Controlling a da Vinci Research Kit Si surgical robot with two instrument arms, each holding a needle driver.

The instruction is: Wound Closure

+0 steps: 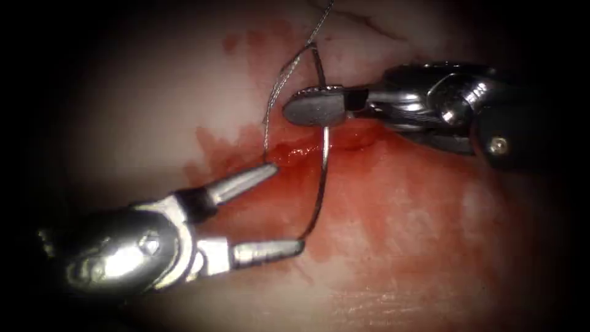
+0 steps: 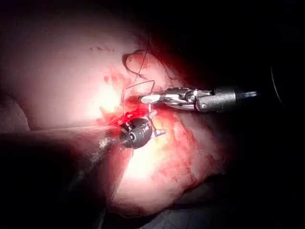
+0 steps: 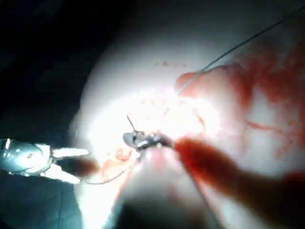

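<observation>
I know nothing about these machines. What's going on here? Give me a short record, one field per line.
Left end effector: jaws open wide, holding nothing; the lower jaw's tip is at the needle's tip.
Right end effector: jaws shut on the needle, in its upper part toward the thread end.
Needle: curved, held above the tissue, not in it.
Thread: runs from the needle's upper end, with a strand down to the cut.
Tissue: smeared with red fluid around the cut.

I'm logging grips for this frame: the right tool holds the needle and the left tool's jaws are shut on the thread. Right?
Not quite. The endoscope view shows the left tool with its jaws open, holding nothing. The right tool does hold the needle, near its thread end.
</observation>
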